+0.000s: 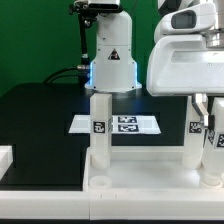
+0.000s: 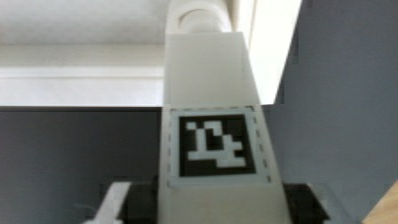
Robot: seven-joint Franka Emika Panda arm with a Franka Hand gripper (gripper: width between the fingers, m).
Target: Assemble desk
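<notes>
**Gripping a tagged leg at the end of the desk top**

Exterior view: the white desk top (image 1: pixel 140 186) lies along the near edge of the black tabletop (image 1: pixel 40 120), its raised rim toward the camera. Two white peg legs stand upright in it. The left leg (image 1: pixel 100 140) is at the corner toward the exterior view's left, and the second leg (image 1: pixel 193 140) is toward the exterior view's right. Each shows a black-and-white square tag to the camera. Just beside the second leg, closer to the exterior view's right, a third leg (image 1: pixel 214 150) stands upright under the arm's bulky white hand. The gripper (image 1: pixel 210 118) reaches down over its upper part, but its fingers are too small here to tell from the leg. Behind the legs the marker board (image 1: pixel 115 124) lies flat in the middle of the tabletop. The white robot base (image 1: pixel 112 55), with its warning triangle, rises at the tabletop's far edge against a green backdrop (image 1: pixel 40 40). A white part (image 1: pixel 5 157) sits at the tabletop's near corner on the exterior view's left. It is cut off by the picture, so what it is cannot be told.

Wrist view: the third leg (image 2: pixel 214 100) fills the middle of the picture, with its tag (image 2: pixel 217 142) facing the camera and its rounded end farthest from the lens. The gripper (image 2: pixel 210 205) pinches it, with the fingers (image 2: pixel 121 205) set against its two flanks and no gap showing. Behind the leg are only a pale band and a dark surface, both blurred.
</notes>
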